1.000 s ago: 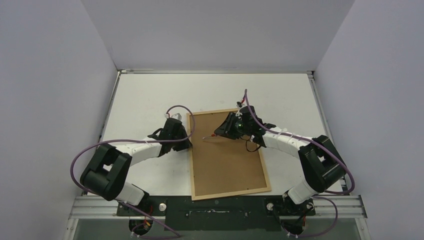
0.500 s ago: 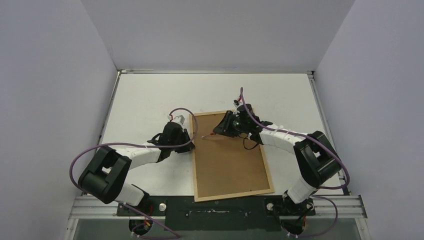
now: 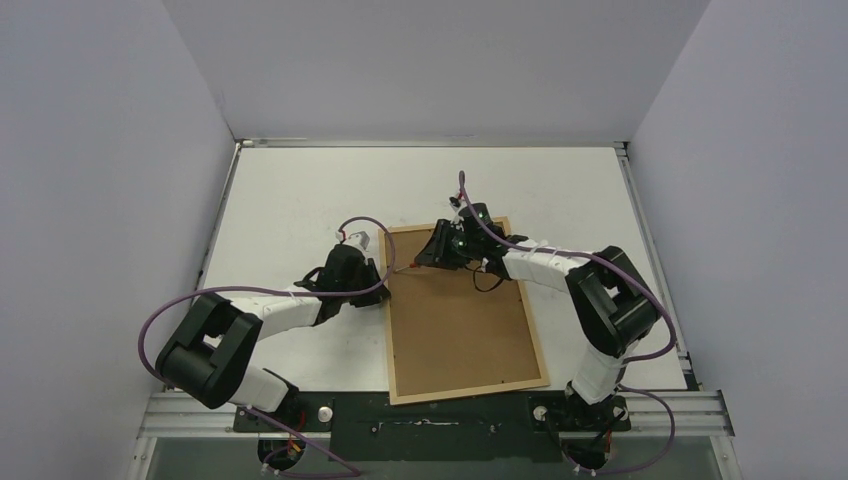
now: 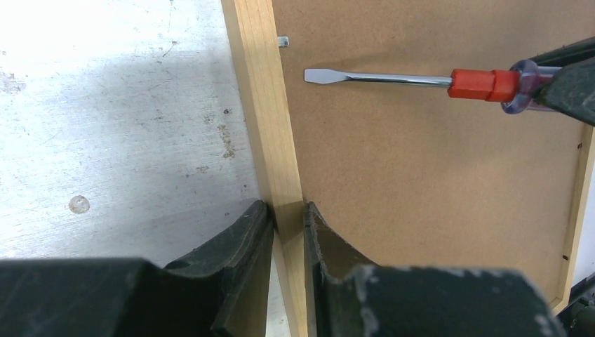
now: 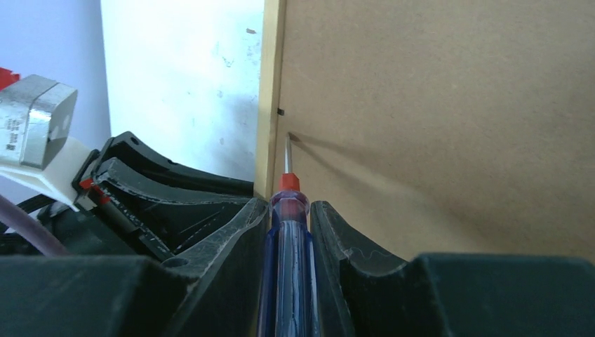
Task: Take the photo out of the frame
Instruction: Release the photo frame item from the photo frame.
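The frame (image 3: 534, 322) lies face down on the table, its brown backing panel (image 3: 460, 320) up; the photo is hidden beneath. My left gripper (image 3: 380, 278) is shut on the frame's left rail (image 4: 263, 105), one finger outside and one on the backing (image 4: 435, 175). My right gripper (image 3: 432, 258) is shut on a screwdriver (image 5: 288, 232) with a blue handle and red collar. The flat blade (image 4: 330, 75) hovers over the backing close to the left rail, just below a small metal tab (image 4: 283, 41). In the right wrist view the tip sits near the rail (image 5: 272, 84).
White tabletop (image 3: 300, 190) lies around the frame, with grey walls on three sides. The metal rail of the arm bases (image 3: 430, 410) runs along the near edge, just below the frame's bottom rail. Purple cables loop off both arms.
My right arm has carried the screwdriver leftward, bringing its tip close to the left rail. The frame has shifted slightly to the right. My left gripper keeps its hold on the rail.
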Robot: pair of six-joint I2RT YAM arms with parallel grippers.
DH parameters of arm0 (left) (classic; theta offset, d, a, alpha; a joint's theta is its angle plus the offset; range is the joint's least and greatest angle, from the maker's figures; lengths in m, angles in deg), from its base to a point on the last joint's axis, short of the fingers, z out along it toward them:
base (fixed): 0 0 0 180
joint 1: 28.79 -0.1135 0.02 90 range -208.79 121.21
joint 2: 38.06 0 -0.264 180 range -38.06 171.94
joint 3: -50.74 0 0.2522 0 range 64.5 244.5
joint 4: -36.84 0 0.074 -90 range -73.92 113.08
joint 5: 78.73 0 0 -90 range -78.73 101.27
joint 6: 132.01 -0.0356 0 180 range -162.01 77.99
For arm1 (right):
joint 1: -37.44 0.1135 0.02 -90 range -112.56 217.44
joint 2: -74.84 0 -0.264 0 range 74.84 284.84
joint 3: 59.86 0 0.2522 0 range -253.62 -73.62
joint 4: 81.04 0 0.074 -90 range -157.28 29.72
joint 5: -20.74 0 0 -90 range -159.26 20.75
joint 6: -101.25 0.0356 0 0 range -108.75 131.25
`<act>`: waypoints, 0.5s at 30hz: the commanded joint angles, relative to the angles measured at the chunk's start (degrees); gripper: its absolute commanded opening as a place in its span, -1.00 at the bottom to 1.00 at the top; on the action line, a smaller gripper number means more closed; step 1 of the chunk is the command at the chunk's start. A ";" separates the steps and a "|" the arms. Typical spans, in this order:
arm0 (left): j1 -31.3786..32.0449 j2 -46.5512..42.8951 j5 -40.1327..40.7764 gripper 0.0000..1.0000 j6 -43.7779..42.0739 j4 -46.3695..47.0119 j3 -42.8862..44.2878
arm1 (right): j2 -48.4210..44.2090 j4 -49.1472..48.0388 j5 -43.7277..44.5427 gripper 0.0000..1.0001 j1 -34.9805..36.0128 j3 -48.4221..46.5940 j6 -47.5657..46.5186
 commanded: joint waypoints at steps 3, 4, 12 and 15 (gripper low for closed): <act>1.12 0.45 -3.39 -1.00 -0.42 -6.37 -1.23 | 1.84 -6.43 -3.48 -1.00 -0.87 0.22 0.97; 1.12 0.49 -3.48 -1.00 -0.44 -6.39 -1.22 | 2.10 -6.68 -3.58 -1.00 -1.05 0.34 0.98; 1.12 0.46 -3.68 -1.00 -0.67 -6.65 -0.80 | 2.68 -7.71 -3.85 -1.00 -2.82 0.83 1.37; 1.12 0.65 -3.93 -1.00 -0.64 -6.65 -0.77 | 3.26 -10.03 -4.74 -1.00 -3.26 1.36 2.54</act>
